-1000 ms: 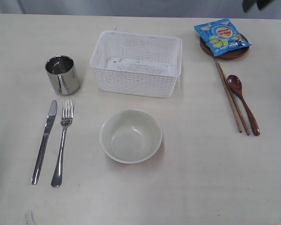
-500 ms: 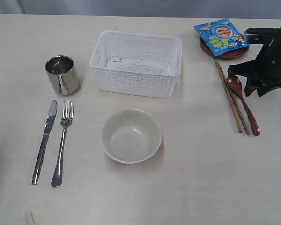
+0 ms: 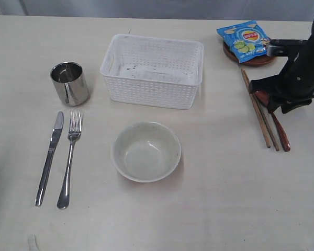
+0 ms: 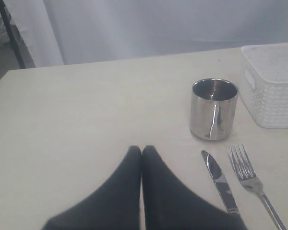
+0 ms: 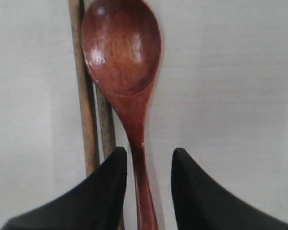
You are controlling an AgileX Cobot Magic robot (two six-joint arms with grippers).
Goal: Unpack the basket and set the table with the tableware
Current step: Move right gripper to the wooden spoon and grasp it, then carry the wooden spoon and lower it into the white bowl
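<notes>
Seven pieces of tableware sit out on the table (image 3: 220,209) in the exterior view. The cup (image 3: 69,83) stands left of the basket (image 3: 153,70), which is at the middle rear. The knife (image 3: 48,158) and fork (image 3: 69,159) lie side by side below the cup. The bowl (image 3: 146,151) rests in front of the basket. At far right a blue snack packet (image 3: 247,41) lies on the brown plate (image 3: 256,61). The chopsticks (image 3: 261,117) and spoon (image 3: 281,136) lie parallel below it. The right gripper (image 3: 272,99) sits low over the spoon's bowl end.

From the left wrist view, the left gripper (image 4: 141,155) has its fingers pressed together on nothing. It hovers near the cup (image 4: 214,109), knife (image 4: 220,182), fork (image 4: 252,179) and a basket corner (image 4: 273,86).

From the right wrist view, the right gripper (image 5: 149,158) is spread, its fingers either side of the spoon (image 5: 122,52) handle, not clamped. The chopsticks (image 5: 86,120) lie just beside the spoon.
</notes>
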